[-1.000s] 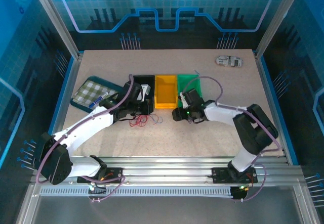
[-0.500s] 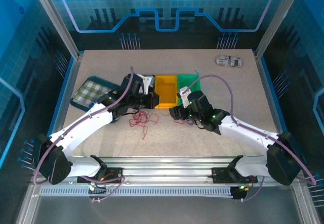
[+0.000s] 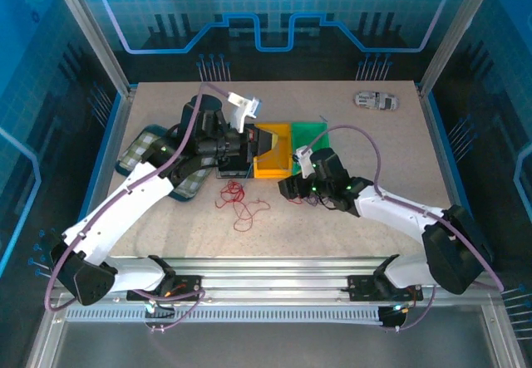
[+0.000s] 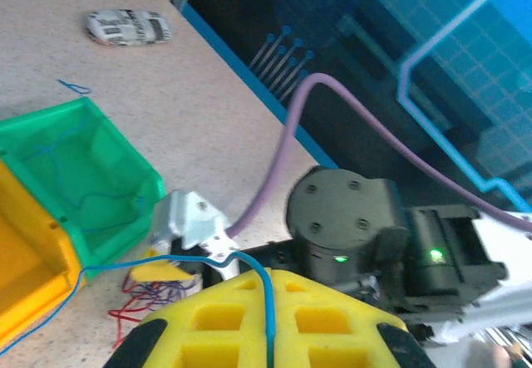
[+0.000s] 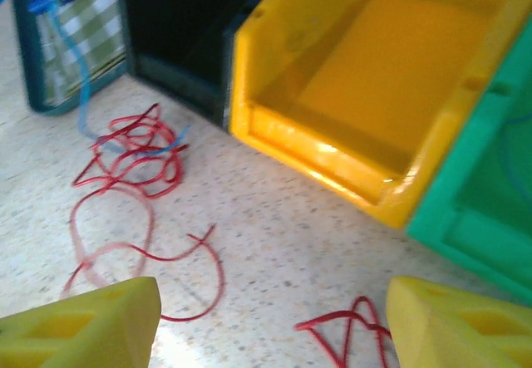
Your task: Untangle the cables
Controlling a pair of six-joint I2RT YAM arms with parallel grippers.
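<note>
Cables (image 3: 235,193) on speckled beige tabletop (image 3: 332,237)

The left arm (image 3: 125,206) and the right arm (image 3: 395,210) both have white shells over their long links, with black housings at the joints and black bases (image 3: 174,285). A purple-grey cable (image 4: 288,135) loops along each arm. The right arm's wrist housing (image 4: 349,218) is a round black cap with four screws, and green lights (image 4: 434,256) glow beside it. The right tool (image 5: 274,322) has yellow fingers (image 5: 83,322) with rectangular recesses. The left tool (image 4: 266,310) has matching yellow ones.
</note>
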